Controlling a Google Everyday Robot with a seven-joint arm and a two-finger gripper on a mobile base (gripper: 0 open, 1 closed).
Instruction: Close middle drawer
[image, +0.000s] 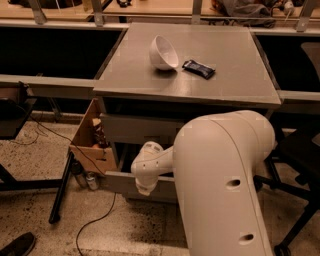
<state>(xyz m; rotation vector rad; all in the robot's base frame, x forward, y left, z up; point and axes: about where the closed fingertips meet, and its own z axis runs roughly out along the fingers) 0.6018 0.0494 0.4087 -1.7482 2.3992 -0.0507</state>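
The grey cabinet (190, 85) stands in the middle of the camera view. Its uppermost drawer front (135, 129) sits under the top. Below it the middle drawer (117, 181) is pulled out, its plain grey front standing forward of the upper one. My white arm fills the lower right and hides the drawer's right part. My gripper (142, 188) is at the end of the white wrist, right at the middle drawer's front edge, left of centre. The lowest drawer is hidden.
A white bowl (163, 52) lies tipped on the cabinet top beside a dark snack bar (198, 69). An open cardboard box (90, 142) with bottles stands left of the cabinet. A black stand leg (60, 192) and cables lie on the speckled floor. A chair base (295, 200) is at right.
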